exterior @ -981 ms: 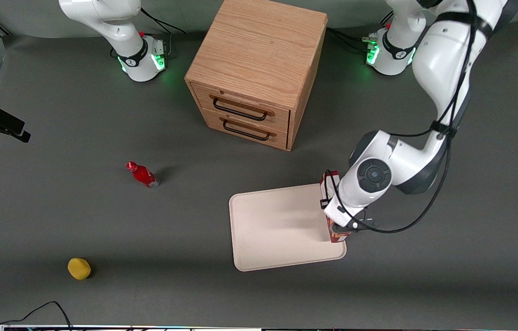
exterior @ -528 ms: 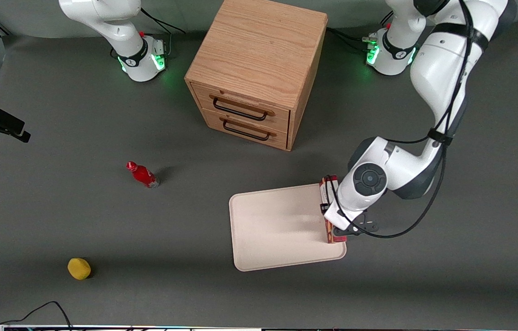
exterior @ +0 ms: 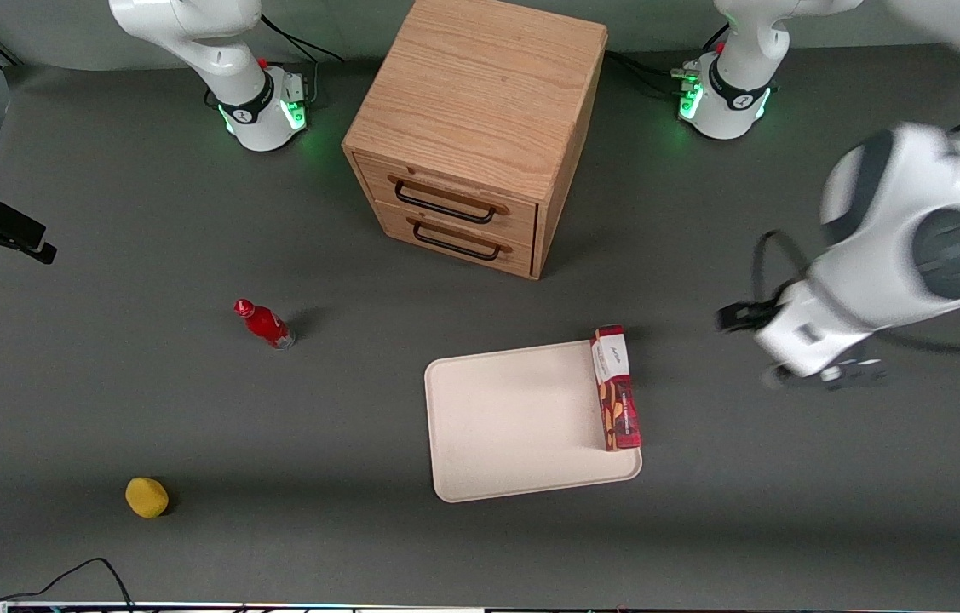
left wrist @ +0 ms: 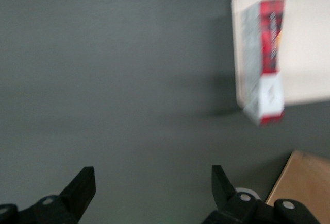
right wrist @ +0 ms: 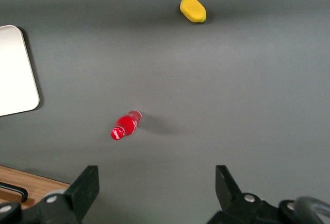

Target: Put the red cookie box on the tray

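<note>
Front view shows the grey table, the biggest thing here, spreading out below the gripper on every side. Next in size is the wooden drawer cabinet, which stands well apart from the gripper, toward the parked arm's end of the table and farther from the front camera; its two drawers with dark handles face that camera, and one corner of it shows just by a fingertip in the left wrist view. The working arm's wrist hangs above bare table at its own end, clear of everything. Then comes the tray, cream-white and flat, lying near the gripper on the side toward the parked arm and a little nearer the front camera. The red cookie box lies on the tray along the edge closest to the gripper, on its long narrow side, with its white end panel reaching past the tray's rim toward the cabinet. The gripper's two black fingers stand wide apart over bare table, with nothing between them and no contact with the box. Much farther off, toward the parked arm's end, stand a small red bottle and, nearer the front camera, a yellow lump.
</note>
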Robot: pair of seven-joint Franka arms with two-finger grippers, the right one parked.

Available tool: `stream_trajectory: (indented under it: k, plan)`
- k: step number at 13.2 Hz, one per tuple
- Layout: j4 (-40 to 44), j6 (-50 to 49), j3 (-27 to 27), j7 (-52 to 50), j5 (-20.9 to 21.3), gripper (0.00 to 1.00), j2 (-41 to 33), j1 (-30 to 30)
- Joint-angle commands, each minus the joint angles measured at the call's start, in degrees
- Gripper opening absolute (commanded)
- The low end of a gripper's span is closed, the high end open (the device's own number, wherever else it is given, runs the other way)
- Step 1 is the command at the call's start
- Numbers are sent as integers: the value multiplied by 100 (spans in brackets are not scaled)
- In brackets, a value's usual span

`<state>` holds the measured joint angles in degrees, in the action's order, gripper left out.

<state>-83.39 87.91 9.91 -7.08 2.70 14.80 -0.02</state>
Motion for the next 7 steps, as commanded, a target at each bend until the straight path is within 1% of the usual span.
stream_trajectory:
  k: [1,3,4,5,7]
  plan:
    - [-378,-519,-681,1319,-217,100,-696,-16]
    - [-765,-581,-893,1577,-217,100,-1109,-16]
    - [-697,-756,-929,1517,-226,100,-1128,-25]
    - [-461,-1027,-938,1516,-226,100,-1059,-34]
    - [-3,-1170,-938,1525,-183,100,-830,-34]
